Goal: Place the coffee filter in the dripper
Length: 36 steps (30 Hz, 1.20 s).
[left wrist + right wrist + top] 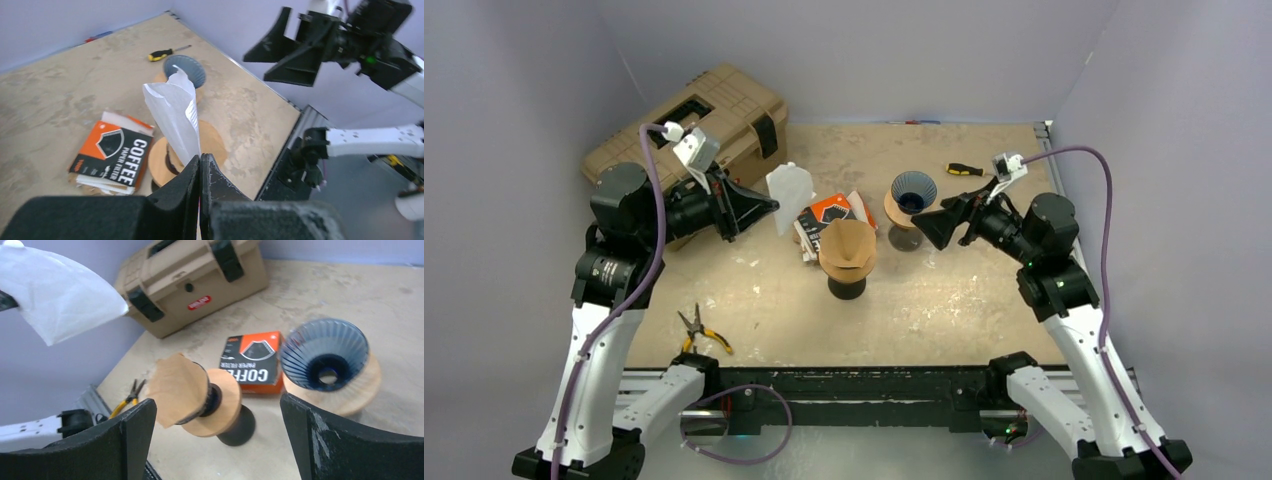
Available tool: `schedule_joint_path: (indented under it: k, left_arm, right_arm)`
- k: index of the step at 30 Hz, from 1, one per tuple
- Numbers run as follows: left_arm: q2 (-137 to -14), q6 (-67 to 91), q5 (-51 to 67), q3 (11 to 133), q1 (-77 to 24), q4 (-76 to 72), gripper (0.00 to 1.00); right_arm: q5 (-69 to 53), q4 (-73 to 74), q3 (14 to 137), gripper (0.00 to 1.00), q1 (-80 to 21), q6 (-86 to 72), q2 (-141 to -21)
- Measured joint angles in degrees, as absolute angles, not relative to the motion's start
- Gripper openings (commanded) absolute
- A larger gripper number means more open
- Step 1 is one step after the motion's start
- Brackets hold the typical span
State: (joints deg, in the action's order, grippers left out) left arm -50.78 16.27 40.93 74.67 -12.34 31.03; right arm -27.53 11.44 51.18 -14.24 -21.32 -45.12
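The left gripper pinched the white coffee filter in the air over the worktop's middle. The blue dripper, a little right of centre, sat empty, with the right gripper spread wide beside it. The placing itself remained.

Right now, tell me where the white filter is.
Top view, left of centre: the filter is pinched in the left claw, between toolbox and filter pack.
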Motion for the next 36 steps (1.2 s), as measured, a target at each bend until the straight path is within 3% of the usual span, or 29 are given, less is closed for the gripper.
schedule_joint_path:
  k: [9, 16, 26, 36]
  left_arm:
    - [-49.87, 20.14, 59.02, 72.16, -12.36, 26.46, 0.00]
    - [-46.35, 28.01, 66.32, 66.63, -12.49, 19.27, 0.00]
    - [-48.56, 31.00, 68.53, 67.13, -13.78, 16.19, 0.00]
    - [-67.11, 22.17, 61.73, 82.19, -21.89, 29.65, 0.00]
  right_arm:
    - [-43.66, 4.67, 52.49, 0.98, -14.24, -22.00, -48.90]
    - [-52.42, -3.38, 51.53, 0.97, -14.31, -25.85, -49.17]
    - [-55.31, -12.03, 50.68, 0.95, -14.74, -32.05, -53.54]
    - [-48.34, -7.16, 54.65, 0.99, -14.79, -32.62, -56.58]
